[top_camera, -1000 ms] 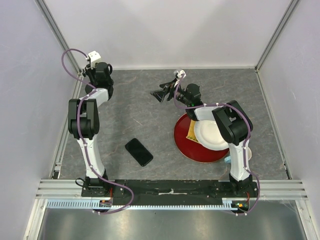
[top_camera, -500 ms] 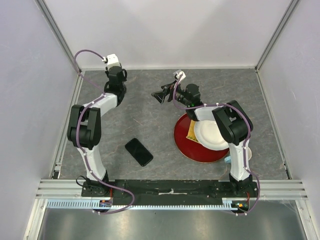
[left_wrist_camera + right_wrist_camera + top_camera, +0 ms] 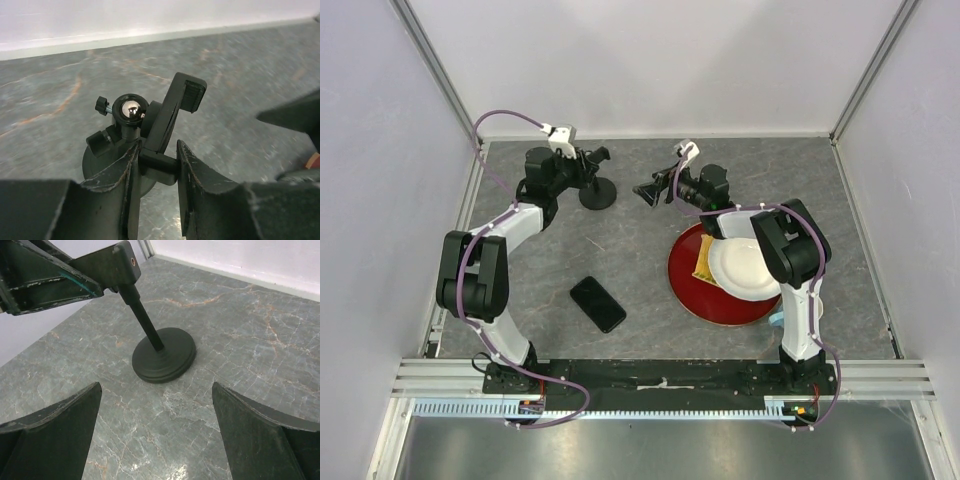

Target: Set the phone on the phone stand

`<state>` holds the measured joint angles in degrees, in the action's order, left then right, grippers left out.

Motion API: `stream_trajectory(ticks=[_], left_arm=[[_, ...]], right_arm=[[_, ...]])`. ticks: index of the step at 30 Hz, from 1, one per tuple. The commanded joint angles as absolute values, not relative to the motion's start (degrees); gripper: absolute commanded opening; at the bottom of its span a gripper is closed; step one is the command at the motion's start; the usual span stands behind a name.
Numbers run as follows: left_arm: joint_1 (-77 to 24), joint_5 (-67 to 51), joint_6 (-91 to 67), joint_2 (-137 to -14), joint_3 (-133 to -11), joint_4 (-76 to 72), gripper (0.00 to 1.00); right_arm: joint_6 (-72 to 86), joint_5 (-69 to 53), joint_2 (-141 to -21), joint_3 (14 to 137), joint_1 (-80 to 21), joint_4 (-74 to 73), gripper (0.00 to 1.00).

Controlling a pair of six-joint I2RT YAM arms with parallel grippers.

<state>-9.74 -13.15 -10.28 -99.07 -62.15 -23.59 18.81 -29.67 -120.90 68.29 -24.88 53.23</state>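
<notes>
Phone stand [image 3: 597,192] upright on the grey marbled table [image 3: 620,240], and it's all matte black: a round stepped disc base [image 3: 164,360], a thin post [image 3: 145,320] rising from its middle, and a small clamp head [image 3: 167,112] on top. The left wrist view shows that head close up: a shiny metal ball joint [image 3: 131,107] with a small knurled knob beside it, and a flat clamp arm tilted away from the ball.

Left gripper [image 3: 588,158] is right at the top of the stand. Its fingers [image 3: 120,185] are pinching a black block at the bottom of the clamp head, pads tight against both sides.

Right gripper [image 3: 648,190] hangs just beside the stand, not touching it. Its fingers [image 3: 55,430] are spread wide, and in its wrist view the disc base shows in the gap between them.

Phone [image 3: 598,304] lies flat on the table on the near side of the stand, well apart from it. It's a glossy black rectangle with rounded corners, set at a diagonal, and nothing touches it.

Beyond the right gripper from the stand, towards the near side, a red plate [image 3: 685,290] carries a white plate [image 3: 745,268], with something yellow tucked under the white plate's edge.
</notes>
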Motion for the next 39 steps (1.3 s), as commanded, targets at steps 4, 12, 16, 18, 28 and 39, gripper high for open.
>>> stream_trajectory(ticks=[4, 12, 16, 18, 28, 39], left_arm=[[-10.4, -44.2, -3.8, -101.3, -63.4, -25.7, 0.02], [-10.7, -52.0, -3.1, -103.4, -66.4, -22.3, 0.02], [-11.0, -51.6, -0.7, -103.1, -66.9, -19.8, 0.03], [-11.0, -51.5, -0.8, -103.1, -67.1, -19.9, 0.11], [-11.1, -48.4, -4.8, -100.0, -61.3, -30.3, 0.61], [-11.3, -36.1, -9.1, -93.4, -50.8, -46.2, 0.52]], right_arm=[[15.9, -32.8, -118.0, 68.2, -25.0, 52.7, 0.97], [18.9, -30.0, -115.3, 63.1, -25.0, 59.0, 0.89], [22.9, -28.5, -114.5, 60.8, -25.0, 65.6, 0.87], [23.4, -26.7, -114.4, 61.2, -25.0, 65.7, 0.87], [22.1, -20.7, -114.0, 63.8, -26.1, 59.2, 0.88], [22.0, -14.5, -114.8, 63.5, -28.7, 60.9, 0.86]])
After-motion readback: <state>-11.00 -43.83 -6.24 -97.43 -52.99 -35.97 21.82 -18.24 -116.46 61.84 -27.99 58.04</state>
